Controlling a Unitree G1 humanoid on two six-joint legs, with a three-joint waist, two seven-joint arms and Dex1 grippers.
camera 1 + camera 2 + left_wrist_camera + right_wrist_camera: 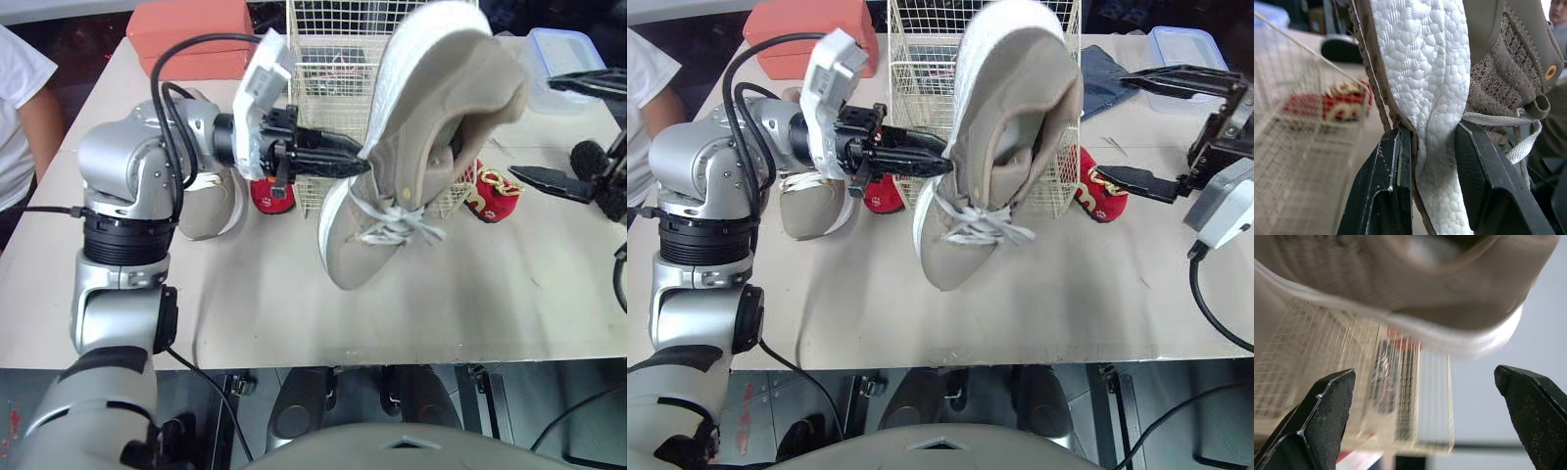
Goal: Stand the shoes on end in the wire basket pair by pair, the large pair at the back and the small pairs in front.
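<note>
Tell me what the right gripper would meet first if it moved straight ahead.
Most likely the wire basket, seen straight ahead of the open right gripper in its wrist view. The beige shoe held by the left gripper hangs close to that line; depth is unclear.

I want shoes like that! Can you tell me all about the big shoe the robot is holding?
The big shoe is a tan knitted sneaker with a thick, bumpy white foam sole and white laces. It is held toe down and heel up, right in front of the wire basket. The left gripper pinches the edge of its sole near the laces.
</note>
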